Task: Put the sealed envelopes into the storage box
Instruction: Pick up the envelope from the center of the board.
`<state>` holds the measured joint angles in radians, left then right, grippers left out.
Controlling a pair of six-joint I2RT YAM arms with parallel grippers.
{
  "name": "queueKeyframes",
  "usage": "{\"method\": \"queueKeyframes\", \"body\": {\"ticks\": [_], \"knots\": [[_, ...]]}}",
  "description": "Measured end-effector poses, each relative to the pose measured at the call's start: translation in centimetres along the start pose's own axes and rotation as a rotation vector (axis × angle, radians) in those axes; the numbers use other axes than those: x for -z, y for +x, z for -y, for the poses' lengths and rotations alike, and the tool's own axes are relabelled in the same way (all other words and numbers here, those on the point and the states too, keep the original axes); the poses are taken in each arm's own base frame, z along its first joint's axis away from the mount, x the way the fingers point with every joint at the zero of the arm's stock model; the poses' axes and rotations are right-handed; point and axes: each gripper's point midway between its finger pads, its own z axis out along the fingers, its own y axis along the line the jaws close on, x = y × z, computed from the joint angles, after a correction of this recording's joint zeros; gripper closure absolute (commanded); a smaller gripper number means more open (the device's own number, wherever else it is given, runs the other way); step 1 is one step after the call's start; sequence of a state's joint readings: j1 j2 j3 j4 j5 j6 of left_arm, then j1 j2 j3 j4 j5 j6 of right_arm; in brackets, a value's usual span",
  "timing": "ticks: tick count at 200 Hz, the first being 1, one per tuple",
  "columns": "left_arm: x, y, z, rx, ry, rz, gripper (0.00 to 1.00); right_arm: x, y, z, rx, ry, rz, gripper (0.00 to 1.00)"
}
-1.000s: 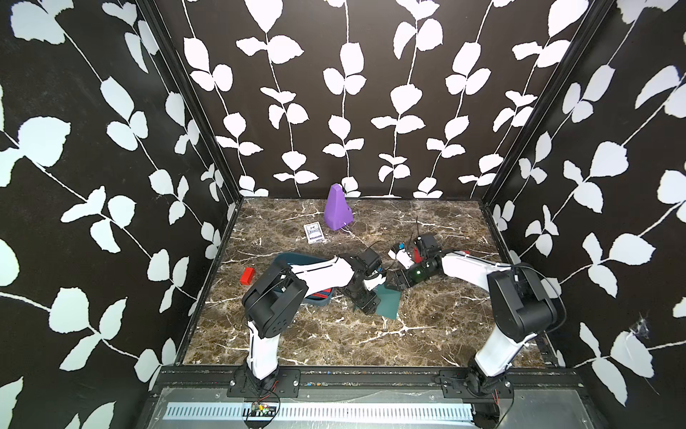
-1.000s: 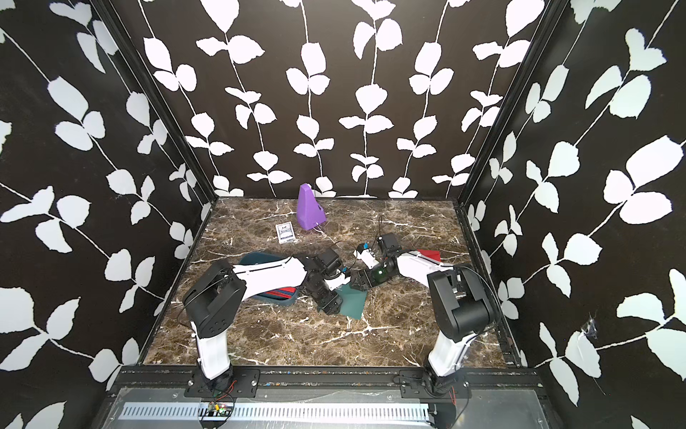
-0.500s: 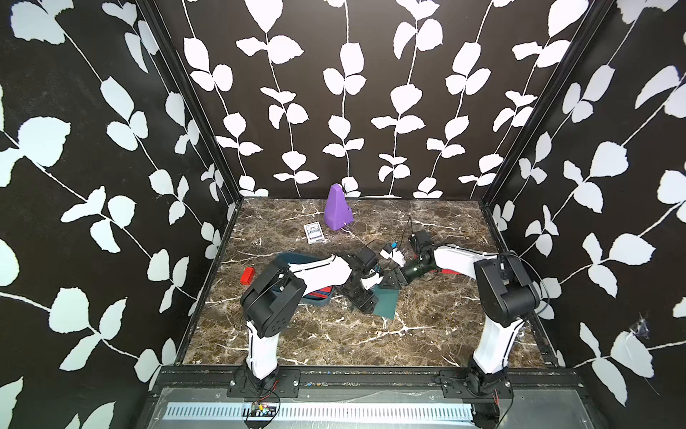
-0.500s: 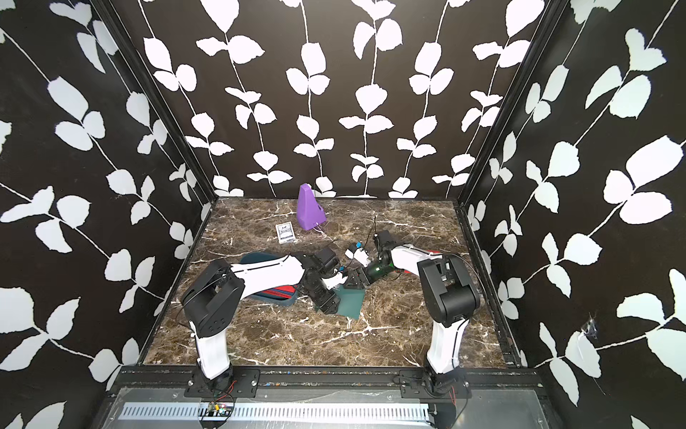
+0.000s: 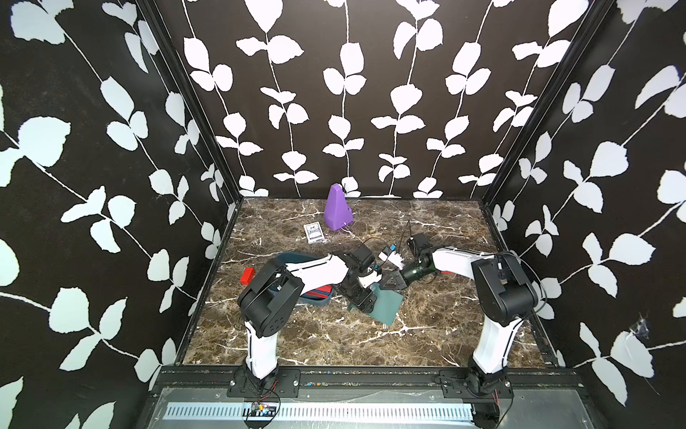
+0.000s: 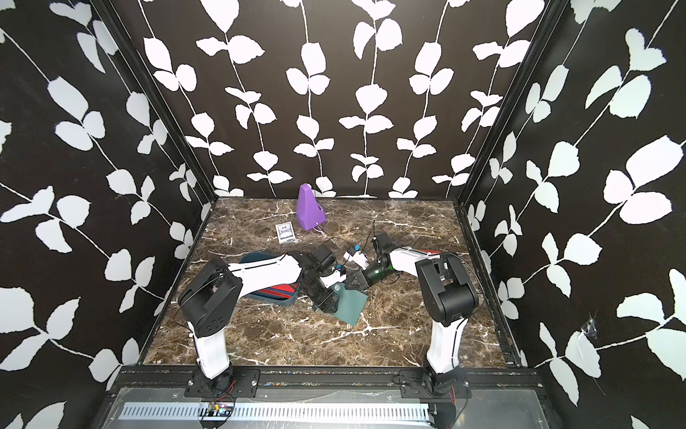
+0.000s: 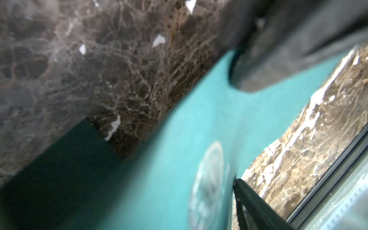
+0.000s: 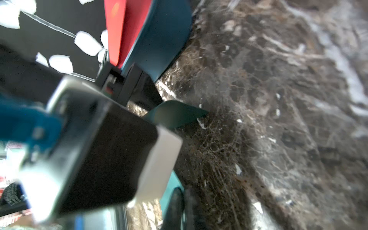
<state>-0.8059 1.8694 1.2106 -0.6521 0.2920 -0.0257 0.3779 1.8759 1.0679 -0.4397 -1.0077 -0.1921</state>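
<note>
Two end effectors at one dark green envelope (image 5: 386, 307), lying on the marble bench (image 5: 334, 341) with one corner curled up, as seen in the right wrist view (image 8: 175, 114).

Left end effector (image 5: 363, 302) low over the envelope edge nearest the box, open, jaws standing wide. One finger (image 7: 268, 59) down on the green paper, the other (image 7: 253, 207) at the paper's edge, just beside a round pale emblem (image 7: 209, 189). Not clamped on anything.

Right end effector (image 5: 392, 281) closed, tips together at the envelope's far corner, straight across from the left one and near it. Cannot tell whether paper is pinched between the tips; the right wrist view is blurred there.

Behind the left end effector, under that arm's forearm — the teal storage box (image 5: 287, 256), its end close to the green envelope. Inside it, red and navy envelopes (image 5: 320, 292), partly hidden by the arm.

Just behind the right forearm, a thin red strip (image 5: 448, 272) — too little in view to name.

Well beyond both end effectors, toward the back wall: a purple pyramid-shaped object (image 5: 336, 210), upright, and a small white card pack (image 5: 313, 233) near it. Past the box, on the far side from the left end effector, a small red block (image 5: 247, 276) on the bench.
</note>
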Motion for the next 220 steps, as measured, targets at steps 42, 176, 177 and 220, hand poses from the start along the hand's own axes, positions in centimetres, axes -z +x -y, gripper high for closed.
{"method": "queueKeyframes", "body": {"ticks": [42,176,177,220], "knots": [[0.4,0.1,-0.6,0.050,-0.032,0.003,0.13,0.2,1.0,-0.1,-0.068,0.019,-0.011,1.00],[22.9,-7.3,2.3,-0.242,-0.243,0.482,0.13,4.9,3.4,-6.2,-0.042,0.361,-0.166,1.00],[22.8,-7.2,2.3,-0.246,-0.245,0.478,0.13,4.9,3.3,-6.2,-0.039,0.361,-0.167,1.00],[19.0,-4.1,1.3,-0.432,-0.264,0.308,0.24,5.2,3.4,-9.8,0.118,0.372,-0.203,1.00]]}}
